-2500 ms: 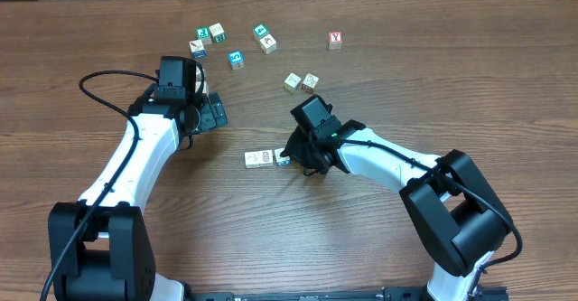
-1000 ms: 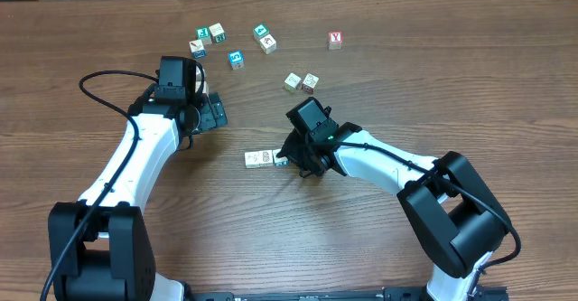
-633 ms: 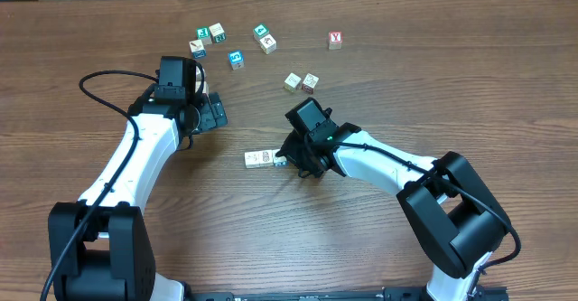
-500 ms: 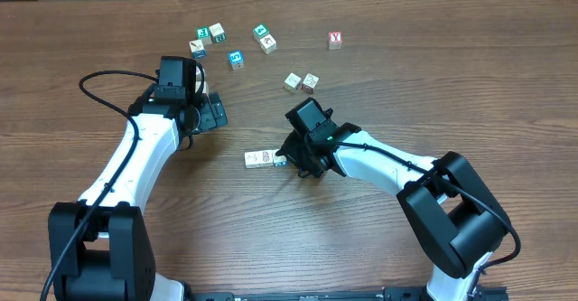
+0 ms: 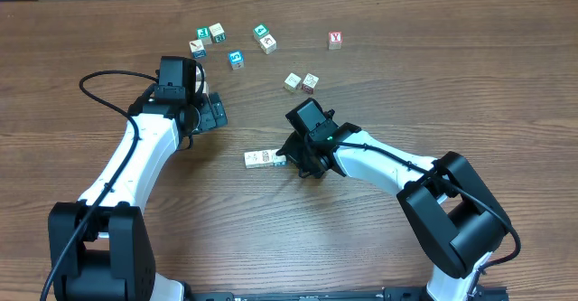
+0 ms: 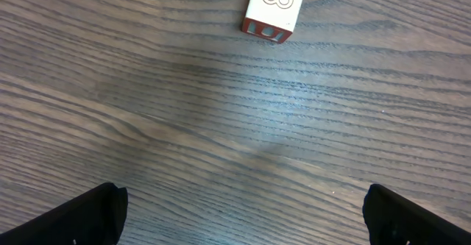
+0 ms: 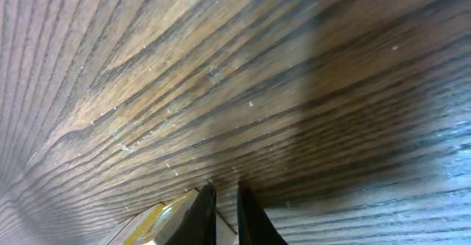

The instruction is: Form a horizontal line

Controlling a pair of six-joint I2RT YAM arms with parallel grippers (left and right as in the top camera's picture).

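Near centre of wooden table [image 5: 470,84], horizontal line of white letter cubes [image 5: 259,159], just beside low-set right gripper [image 5: 291,158] with fingers pinched almost together, gripping nothing visible. Well apart toward far side, left gripper [image 5: 215,114] with fingers spread wide, holding nothing.

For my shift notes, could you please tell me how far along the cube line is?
Done: a short row of small white cubes lies touching mid-table. In hand: the right fingers, shut, sit at its right end. Remaining: the white cube with a red Y, a pair of pale cubes and a group of cubes with blue and green sides lie loose, away from it.
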